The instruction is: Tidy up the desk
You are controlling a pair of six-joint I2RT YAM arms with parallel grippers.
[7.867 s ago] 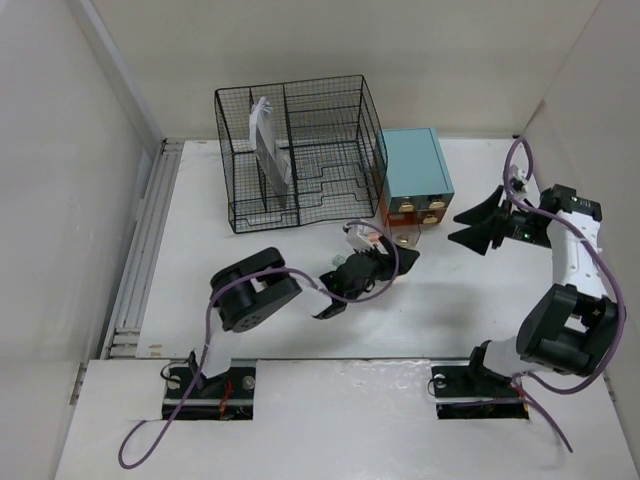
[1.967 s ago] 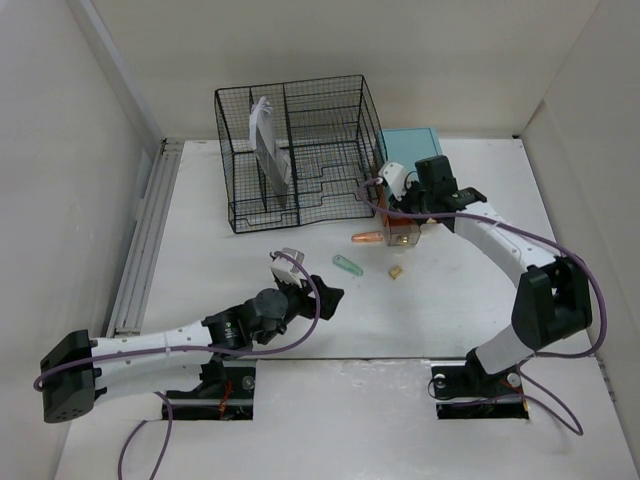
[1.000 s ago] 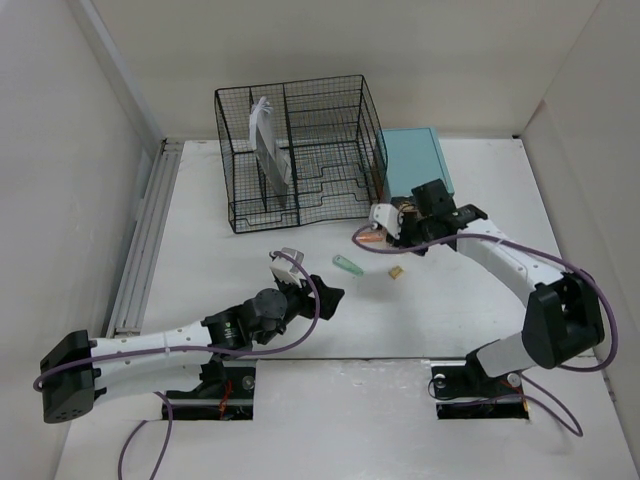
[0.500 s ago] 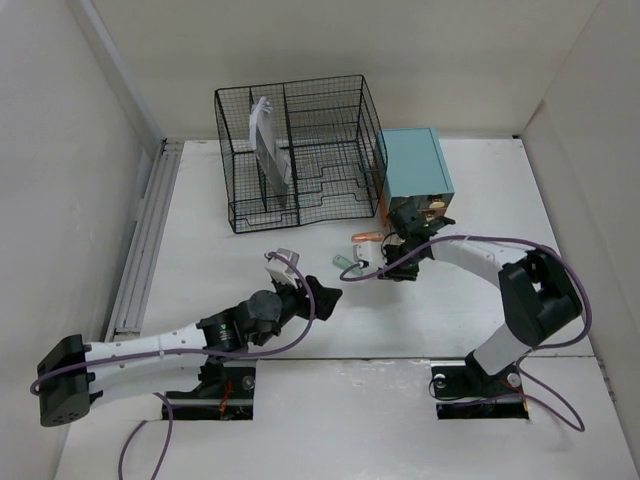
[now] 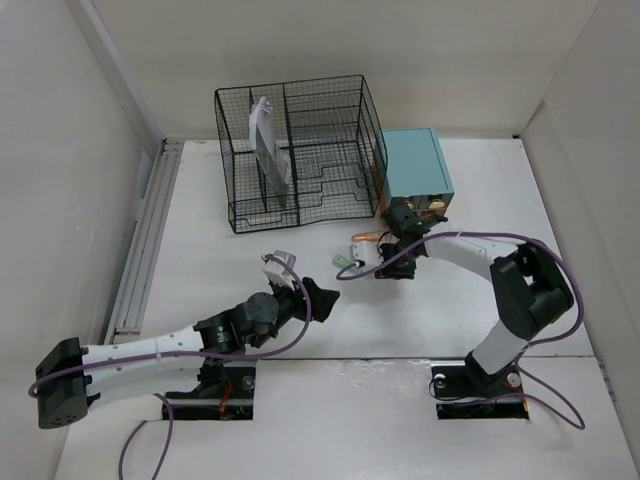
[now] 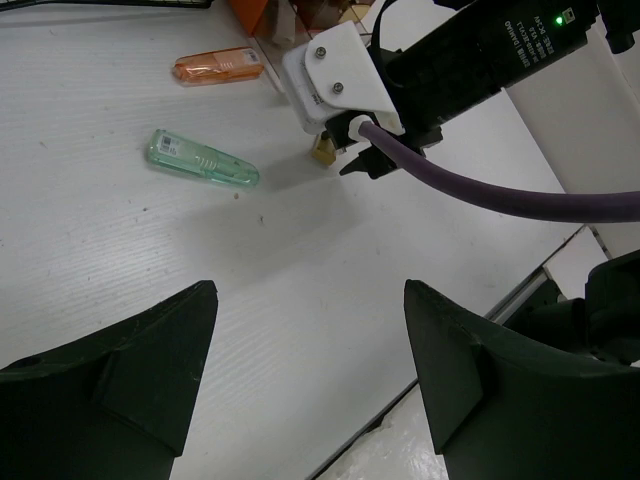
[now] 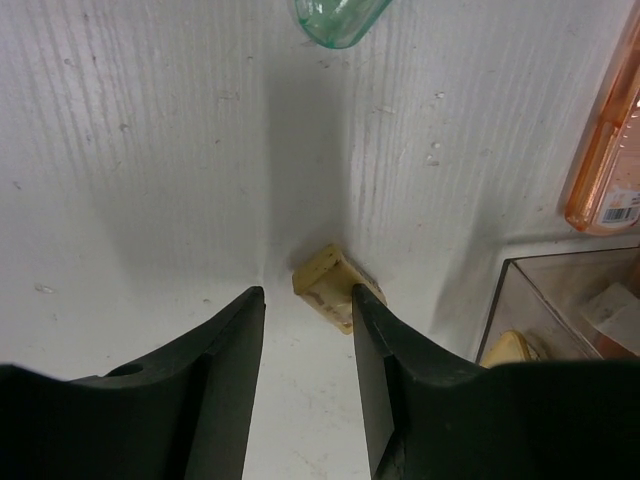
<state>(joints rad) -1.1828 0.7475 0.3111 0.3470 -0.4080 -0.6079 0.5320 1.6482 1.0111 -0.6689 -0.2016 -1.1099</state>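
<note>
Top external view: shows the white bench (image 5: pixel 230 270) filling the middle of the frame, walled in white. Carries a black wire rack (image 5: pixel 295 150) at upper centre and a teal box (image 5: pixel 413 165) just right of it. Puts the right fingers (image 5: pixel 393 266) low at the bench surface below the box, and the left fingers (image 5: pixel 320 296) at lower centre.

From the right wrist – right fingers (image 7: pixel 225 370) apart, set either side of a small tan block (image 7: pixel 335 287) lying on the bench; cannot tell whether either tip touches it. Has a green translucent piece (image 7: pixel 340 18) at the top edge, an orange piece (image 7: pixel 605 150) at the right edge, and a clear drawer (image 7: pixel 560 290) at lower right.

From the left wrist – left fingers (image 6: pixel 130 370) spread wide at the bottom of the frame, gripping nothing, above bare bench.
</note>
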